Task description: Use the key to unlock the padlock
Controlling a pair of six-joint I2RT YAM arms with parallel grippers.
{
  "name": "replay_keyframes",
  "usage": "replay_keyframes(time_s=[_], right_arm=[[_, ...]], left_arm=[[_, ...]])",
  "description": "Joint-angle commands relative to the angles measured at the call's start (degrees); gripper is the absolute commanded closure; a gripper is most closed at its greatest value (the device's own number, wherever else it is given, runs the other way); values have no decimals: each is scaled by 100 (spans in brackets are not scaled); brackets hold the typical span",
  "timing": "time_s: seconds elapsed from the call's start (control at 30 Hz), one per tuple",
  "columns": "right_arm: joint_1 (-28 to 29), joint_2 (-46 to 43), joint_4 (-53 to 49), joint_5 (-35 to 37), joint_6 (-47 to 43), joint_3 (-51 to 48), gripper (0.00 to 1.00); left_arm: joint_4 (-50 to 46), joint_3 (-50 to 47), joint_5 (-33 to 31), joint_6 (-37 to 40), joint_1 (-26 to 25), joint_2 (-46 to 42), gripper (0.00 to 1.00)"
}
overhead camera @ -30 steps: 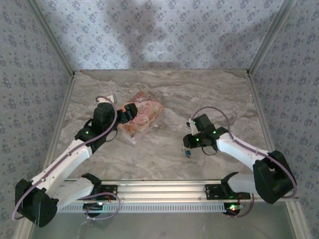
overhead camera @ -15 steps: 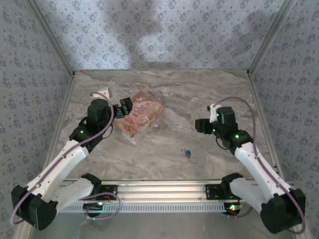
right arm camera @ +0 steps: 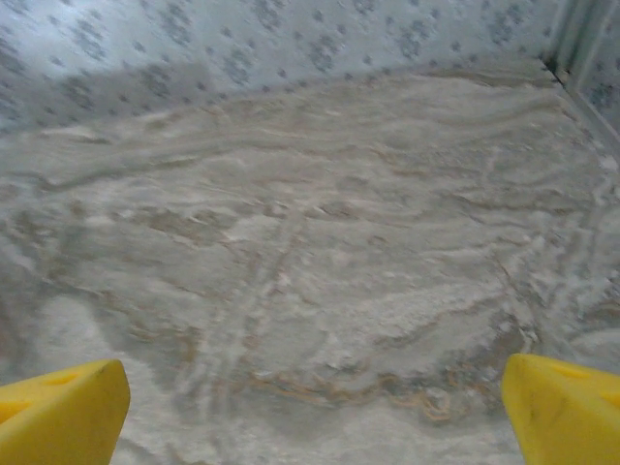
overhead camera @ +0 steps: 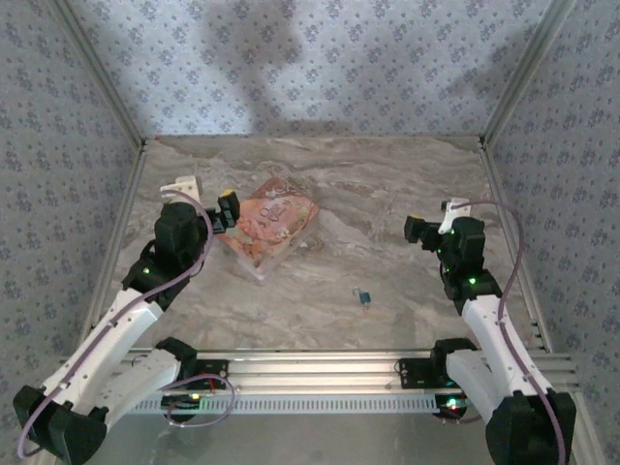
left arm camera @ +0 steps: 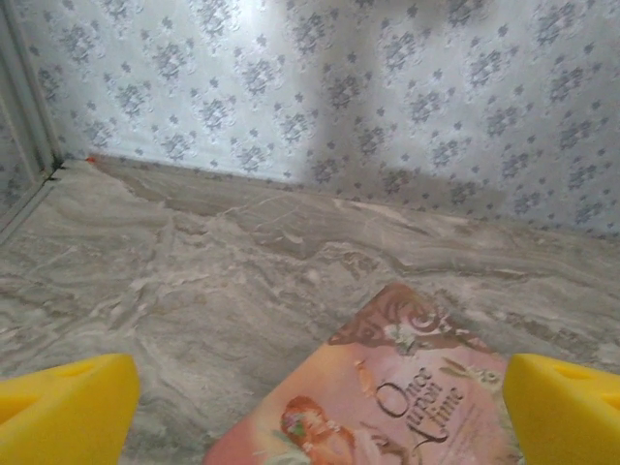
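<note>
Top: high behind left pincer (overhead camera: 226, 208) and right pincer (overhead camera: 418, 231), facing down. Wrists: low, close, facing ahead of each; marbled grey counter (overhead camera: 387, 194) shared.

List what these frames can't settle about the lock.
Padlock, top view: too small to tell whether its loop is open or shut.
Key, top view: too small to tell apart from the padlock.
Pink box, left wrist view: near end cut off by the bottom edge.

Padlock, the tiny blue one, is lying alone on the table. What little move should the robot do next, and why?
Probably swing the right gripper down toward the padlock. It is open and empty, it is the nearer one, and the padlock lies free on the table.
</note>
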Motion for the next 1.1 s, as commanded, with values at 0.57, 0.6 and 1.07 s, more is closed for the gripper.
replay_keyframes(time_s=[0.57,0.6,1.07], right_arm=[[-820,2441,3514,-411,-552,-935,0],[-832,2564,3687,-469,-551,-943,0],[-804,3946,4858,-721,-854,-756,0]], left_arm=[[478,-816,-291,273,294,-189,3],[471,-817,-279,264,292,-177,3],[383,-781,-172,224,312,-11,2]])
